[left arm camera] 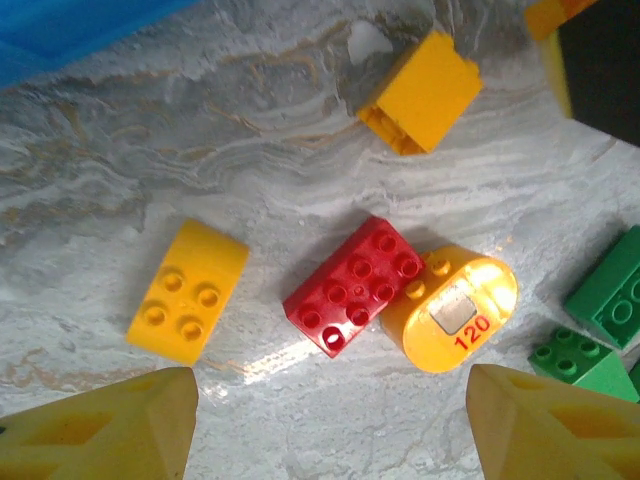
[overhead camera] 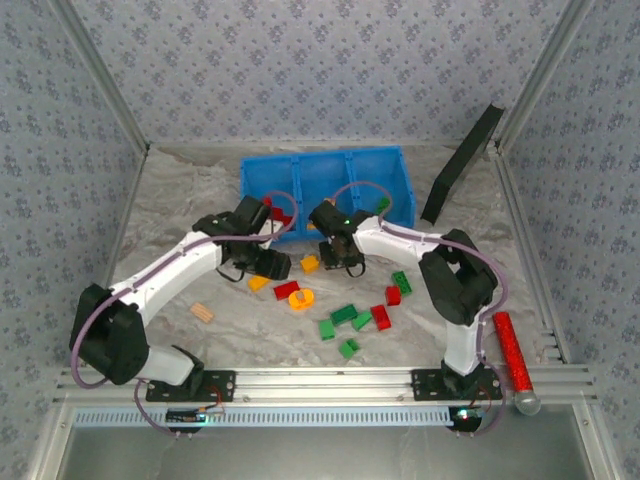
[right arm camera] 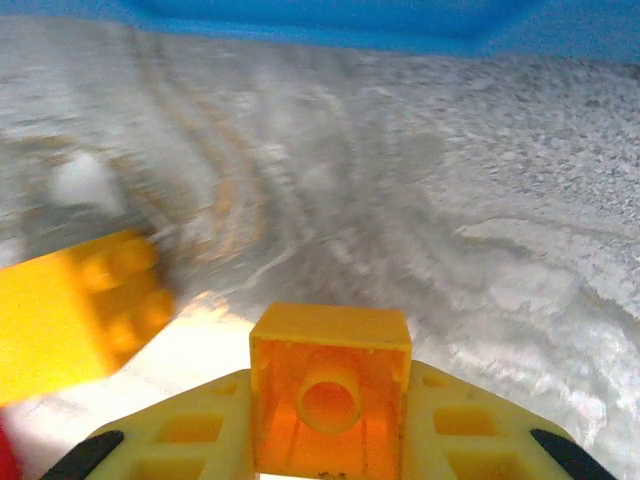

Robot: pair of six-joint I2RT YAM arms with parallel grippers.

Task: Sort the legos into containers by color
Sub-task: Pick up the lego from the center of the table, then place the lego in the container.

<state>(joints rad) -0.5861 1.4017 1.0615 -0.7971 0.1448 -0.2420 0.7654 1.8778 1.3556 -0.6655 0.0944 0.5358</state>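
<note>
The blue three-compartment container (overhead camera: 400, 160) stands at the back of the table. Red, yellow and green legos lie scattered in front of it. My right gripper (right arm camera: 330, 425) is shut on an orange-yellow brick (right arm camera: 330, 385), whose hollow underside faces the camera; it hangs just above the table near the bin wall (right arm camera: 330, 20). Another yellow brick (right arm camera: 75, 310) lies to its left. My left gripper (left arm camera: 330, 430) is open above bare table. Just ahead of its fingers (left arm camera: 100, 430) lie a red brick (left arm camera: 355, 285), a rounded orange piece marked 120 (left arm camera: 455, 310) and a yellow brick (left arm camera: 188, 292).
A tan ridged block (overhead camera: 203, 313) lies near the left arm. A red glittery cylinder (overhead camera: 510, 350) rests by the right rail. A black slab (overhead camera: 462, 165) leans at the back right. Green bricks (overhead camera: 344, 314) and red bricks (overhead camera: 381, 317) cluster at centre front.
</note>
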